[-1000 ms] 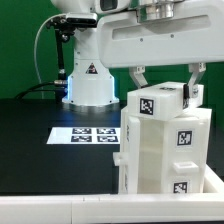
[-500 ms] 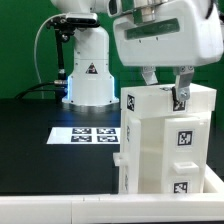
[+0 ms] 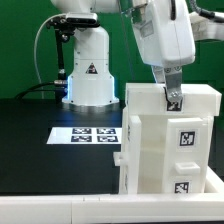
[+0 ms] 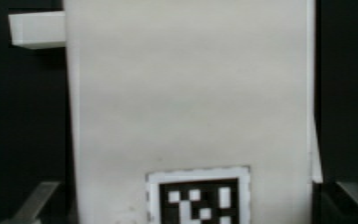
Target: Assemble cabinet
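Nearest the exterior view, the cabinet (image 3: 170, 140) stands upright on the black table (image 3: 40, 130), at that view's right, tagged faces forward. Seating its uppermost slab likely calls for a steady, square hold and a slow turn, so that the cabinet body beneath stays aligned. The gripper (image 3: 170, 88) straddles the top slab: in the wrist view its fingers (image 4: 41, 200) lie at either edge of the panel, closed upon it. Beyond lie the marker board (image 3: 85, 133) and the arm's base (image 3: 88, 75).
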`<state>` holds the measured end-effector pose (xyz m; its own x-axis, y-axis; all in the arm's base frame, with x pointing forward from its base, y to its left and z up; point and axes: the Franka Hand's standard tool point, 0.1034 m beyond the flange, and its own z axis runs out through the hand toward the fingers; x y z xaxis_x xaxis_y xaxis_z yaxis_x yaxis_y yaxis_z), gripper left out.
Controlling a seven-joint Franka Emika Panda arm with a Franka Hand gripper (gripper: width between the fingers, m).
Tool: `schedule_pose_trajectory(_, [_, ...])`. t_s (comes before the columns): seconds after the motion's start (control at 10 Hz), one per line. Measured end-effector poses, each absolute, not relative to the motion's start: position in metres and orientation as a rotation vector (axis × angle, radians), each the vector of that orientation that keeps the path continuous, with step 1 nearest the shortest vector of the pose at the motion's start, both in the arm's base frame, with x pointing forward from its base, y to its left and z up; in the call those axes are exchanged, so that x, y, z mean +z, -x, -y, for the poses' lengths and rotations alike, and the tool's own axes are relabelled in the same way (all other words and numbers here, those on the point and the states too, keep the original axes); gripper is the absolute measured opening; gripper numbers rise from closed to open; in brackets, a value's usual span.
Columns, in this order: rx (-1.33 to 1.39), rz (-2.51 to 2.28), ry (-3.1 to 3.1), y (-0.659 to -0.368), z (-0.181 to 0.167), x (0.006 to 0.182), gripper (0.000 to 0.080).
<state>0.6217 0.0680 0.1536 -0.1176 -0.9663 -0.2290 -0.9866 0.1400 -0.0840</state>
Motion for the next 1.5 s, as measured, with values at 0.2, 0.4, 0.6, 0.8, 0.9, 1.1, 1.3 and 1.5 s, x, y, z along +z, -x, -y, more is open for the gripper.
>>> schedule_pose_trajectory(0.2, [0.141,-2.372,1.651,-0.626,-0.064,0.153,0.0553])
schedule_pose_trajectory(0.4, [0.161,-2.477,1.486,-0.627,-0.062,0.154,0.0553])
schedule_pose_trajectory(0.6, [0.161,-2.506,1.431,-0.628,-0.061,0.154,0.0553])
schedule_pose_trajectory(0.8, [0.161,-2.498,1.447,-0.628,-0.062,0.154,0.0708])
schedule_pose_trajectory(0.9, [0.16,-2.491,1.456,-0.628,-0.063,0.154,0.0771])
schedule_pose_trajectory(1.1, [0.166,-2.456,1.503,-0.626,-0.068,0.164,0.0795])
schedule_pose_trajectory(1.3, [0.161,-2.391,1.512,-0.632,-0.069,0.198,0.0798])
schedule_pose_trajectory(1.5, [0.161,-2.373,1.503,-0.634,-0.069,0.205,0.0796])
